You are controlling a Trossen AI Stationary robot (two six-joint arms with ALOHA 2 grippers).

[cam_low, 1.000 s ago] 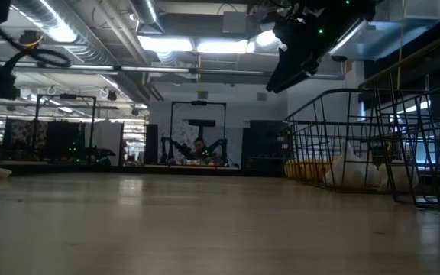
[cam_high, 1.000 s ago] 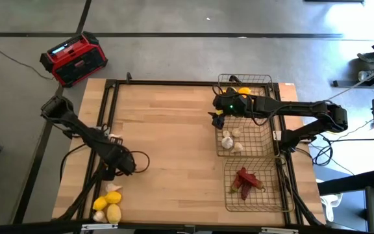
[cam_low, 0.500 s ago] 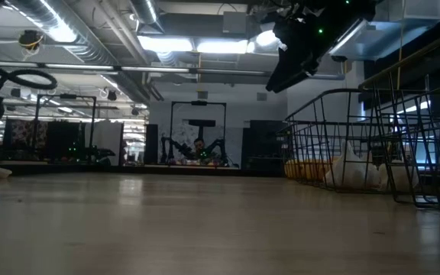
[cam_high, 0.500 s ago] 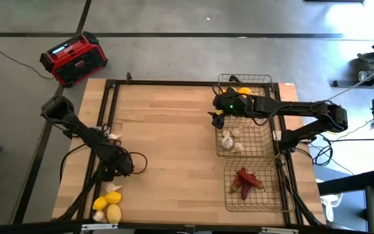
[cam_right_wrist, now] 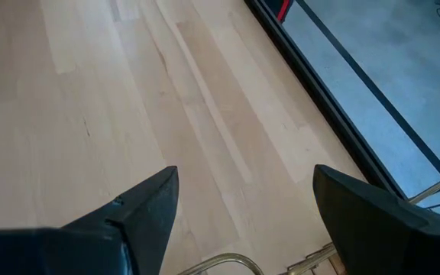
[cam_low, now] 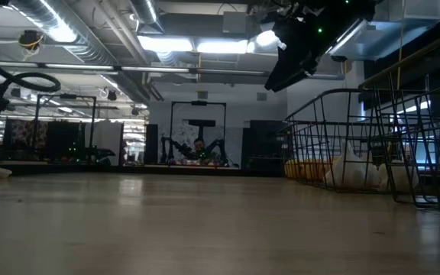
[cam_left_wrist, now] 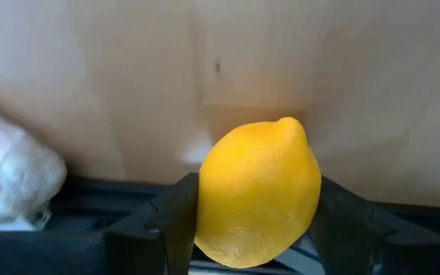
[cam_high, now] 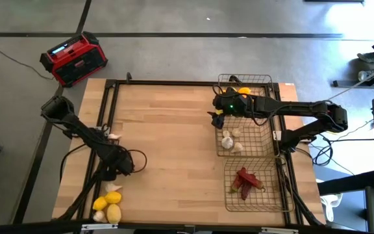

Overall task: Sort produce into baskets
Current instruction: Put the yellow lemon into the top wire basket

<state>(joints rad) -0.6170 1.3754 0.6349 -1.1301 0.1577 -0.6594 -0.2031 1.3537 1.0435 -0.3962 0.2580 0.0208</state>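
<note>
Two wire baskets stand along the table's right side. Far basket [cam_high: 257, 80]: lemons and garlic bulbs [cam_high: 231, 138]. Near basket [cam_high: 271, 201]: chili peppers [cam_high: 247, 181].

Left gripper [cam_left_wrist: 254, 229], at the table's near-left edge: its fingers [cam_left_wrist: 173, 221] are clenched on a lemon [cam_left_wrist: 257, 192], one at each side. A garlic bulb [cam_left_wrist: 10, 179] lies just beside it, against the black frame rail [cam_left_wrist: 90, 197]. Two more lemons [cam_high: 109, 208] lie close together at the near-left corner. Another garlic bulb [cam_high: 113, 136] lies farther back along the left edge.

Right gripper [cam_right_wrist: 239, 210]: released, nothing between its fingers, hanging over the left rim of the far basket.

A red radio [cam_high: 73, 58] stands on the floor beyond the far-left corner.
</note>
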